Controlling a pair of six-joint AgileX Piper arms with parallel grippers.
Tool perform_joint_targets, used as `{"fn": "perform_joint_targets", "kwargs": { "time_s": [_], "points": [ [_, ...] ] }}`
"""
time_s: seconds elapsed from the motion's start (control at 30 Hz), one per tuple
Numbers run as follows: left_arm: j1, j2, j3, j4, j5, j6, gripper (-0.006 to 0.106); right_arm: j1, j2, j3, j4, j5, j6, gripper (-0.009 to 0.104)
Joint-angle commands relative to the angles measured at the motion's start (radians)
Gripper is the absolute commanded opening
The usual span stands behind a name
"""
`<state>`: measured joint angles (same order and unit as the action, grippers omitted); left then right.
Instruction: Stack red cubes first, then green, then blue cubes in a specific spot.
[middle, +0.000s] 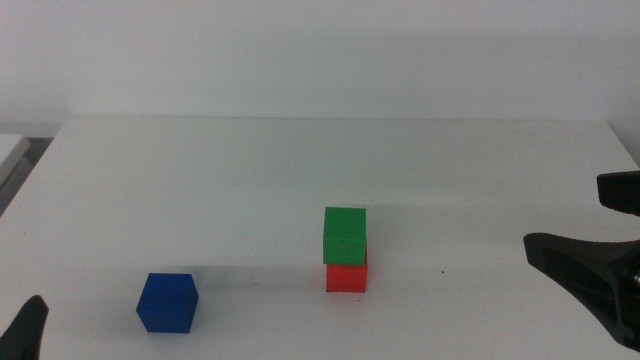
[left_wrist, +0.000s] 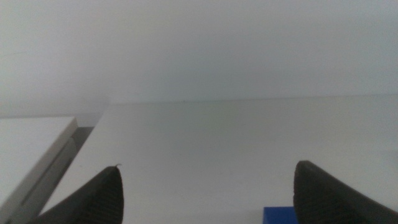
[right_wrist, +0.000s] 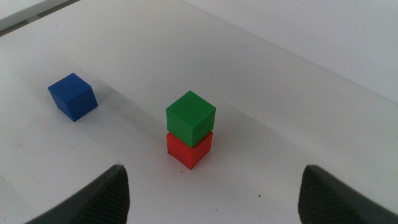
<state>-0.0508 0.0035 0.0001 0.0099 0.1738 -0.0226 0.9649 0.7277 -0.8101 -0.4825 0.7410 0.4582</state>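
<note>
Blue cube (middle: 167, 302) x1; green cube (middle: 345, 235) x1 atop red cube (middle: 346, 276) x1

1. The right gripper (middle: 600, 262) is reaching in from the right edge of the middle view, high over the table, with its dark jaws spread wide apart.
2. In the right wrist view, the right gripper (right_wrist: 214, 193) is showing both jaws rising at the outer corners, a broad gap lying between them.
3. The left gripper (middle: 25, 330) is waiting at the bottom left corner of the middle view, only a dark tip showing.
4. In the left wrist view, the left gripper (left_wrist: 205, 193) is holding its jaws wide apart too.
</note>
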Motion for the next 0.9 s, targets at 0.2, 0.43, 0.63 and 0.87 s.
{"fn": "perform_joint_targets", "kwargs": {
  "time_s": [0.2, 0.43, 0.63, 0.87],
  "points": [
    [0.002, 0.117, -0.116, 0.013, 0.062, -0.004, 0.094, 0.002, -0.003, 0.004, -0.007, -0.007, -0.010, 0.093],
    [0.002, 0.600, -0.622, -0.029, 0.696, -0.045, 0.094, 0.002, -0.003, 0.004, -0.007, -0.007, -0.010, 0.093],
    [0.000, 0.942, -0.836, -0.123, 0.822, -0.019, 0.094, 0.002, -0.003, 0.004, -0.007, -0.007, -0.010, 0.093],
    [-0.042, 1.232, -0.862, -0.194, 0.720, 0.041, 0.094, 0.002, -0.003, 0.004, -0.007, -0.007, -0.010, 0.093]
  ]
}}
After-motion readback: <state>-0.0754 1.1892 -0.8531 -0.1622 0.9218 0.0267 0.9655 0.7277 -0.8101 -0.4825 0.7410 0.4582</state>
